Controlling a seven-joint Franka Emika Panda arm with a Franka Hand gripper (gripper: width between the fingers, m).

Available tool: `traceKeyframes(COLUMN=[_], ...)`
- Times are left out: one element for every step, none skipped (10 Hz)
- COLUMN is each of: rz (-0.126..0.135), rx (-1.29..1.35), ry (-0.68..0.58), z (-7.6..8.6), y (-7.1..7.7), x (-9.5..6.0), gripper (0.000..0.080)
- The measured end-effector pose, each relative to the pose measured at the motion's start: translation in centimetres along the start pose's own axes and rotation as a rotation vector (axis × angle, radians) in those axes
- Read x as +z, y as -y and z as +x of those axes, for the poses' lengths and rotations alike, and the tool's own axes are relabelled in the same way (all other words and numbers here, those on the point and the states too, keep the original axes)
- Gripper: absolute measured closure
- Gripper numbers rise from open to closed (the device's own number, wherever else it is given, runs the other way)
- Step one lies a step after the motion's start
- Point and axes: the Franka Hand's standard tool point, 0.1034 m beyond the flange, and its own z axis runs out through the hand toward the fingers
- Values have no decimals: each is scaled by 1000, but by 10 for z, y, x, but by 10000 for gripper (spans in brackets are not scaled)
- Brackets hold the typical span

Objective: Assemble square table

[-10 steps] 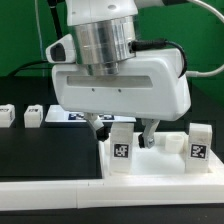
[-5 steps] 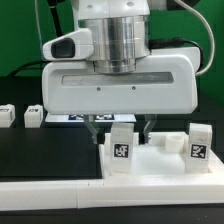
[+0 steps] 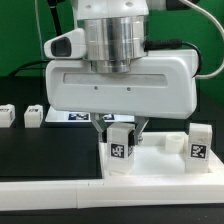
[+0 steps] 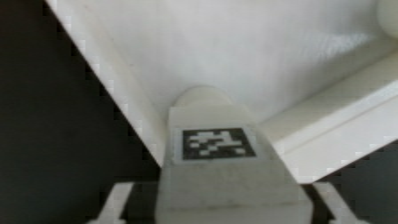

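At the near edge of the black table [image 3: 50, 150], a long white bar [image 3: 50, 195] ran across the exterior view. Just behind it, toward the exterior view's right, lay the square top [image 3: 155, 168], white with a raised rim. On the top's near corner, on the exterior view's left, a leg block [image 3: 121, 150] stood upright with its black-and-white tag facing the camera. The tool [image 3: 121, 134] reached straight down over that block with its jaws closed on it, one finger against each side. In the wrist view the block's tagged face sat between two pale fingertips [image 4: 137, 205], with the top's white floor and rim beyond it.

Farther toward the exterior view's right, a second leg block [image 3: 198, 145] stood upright, tag to the camera; whether it rested on the top or just behind it could not be told. Between the two blocks lay a lower white piece [image 3: 172, 143] of unclear kind. Farther back, on the exterior view's left, a small tagged block [image 3: 33, 116] and an edge block [image 3: 5, 115] sat on the table, well apart from the top. Beside them lay the marker board [image 3: 70, 117], partly hidden by the tool's broad white body.
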Motion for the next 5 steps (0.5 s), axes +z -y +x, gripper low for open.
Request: traceKeyframes(rz=[4, 29, 55, 78, 79], rx=[195, 385, 570, 721, 808], ry=[4, 16, 38, 61, 66], z=[0, 1, 2, 3, 2], y=[-1, -2, -4, -6, -5], x=[0, 1, 1, 0, 1], gripper=[511, 511, 511, 511, 509])
